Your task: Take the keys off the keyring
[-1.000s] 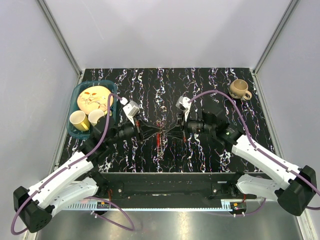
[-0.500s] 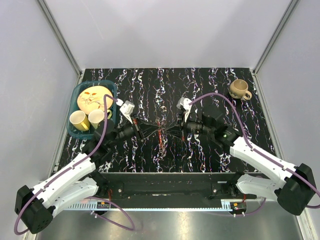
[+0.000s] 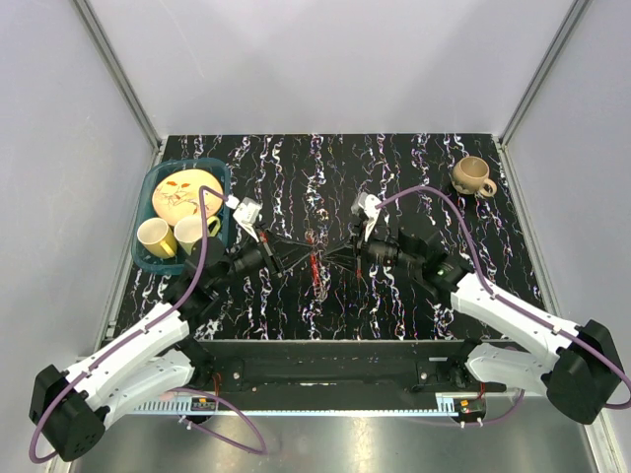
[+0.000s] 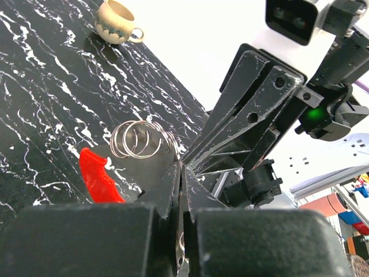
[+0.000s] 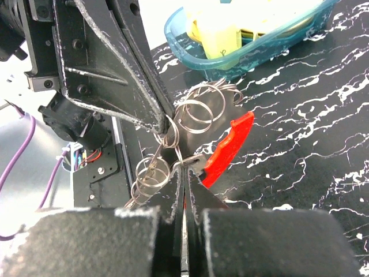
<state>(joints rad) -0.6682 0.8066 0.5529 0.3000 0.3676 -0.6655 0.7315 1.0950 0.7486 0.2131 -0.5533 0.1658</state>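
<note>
Pinching the keyring from opposite sides over the black marbled table, left gripper and right gripper each have fingers clamped on its wire loops, red piece hanging beside, probably to spread coils and slide keys off.

Shiny metal keyring; glossy red plastic piece; scuffed matt black fingers

The left arm and right arm both reach forward and bend inward, so the 2 hands meet tip to tip between their bases. The left hand points right, its fingers pressed shut. The right hand points left, its fingers likewise closed, their tips just beside the left's.
</note>
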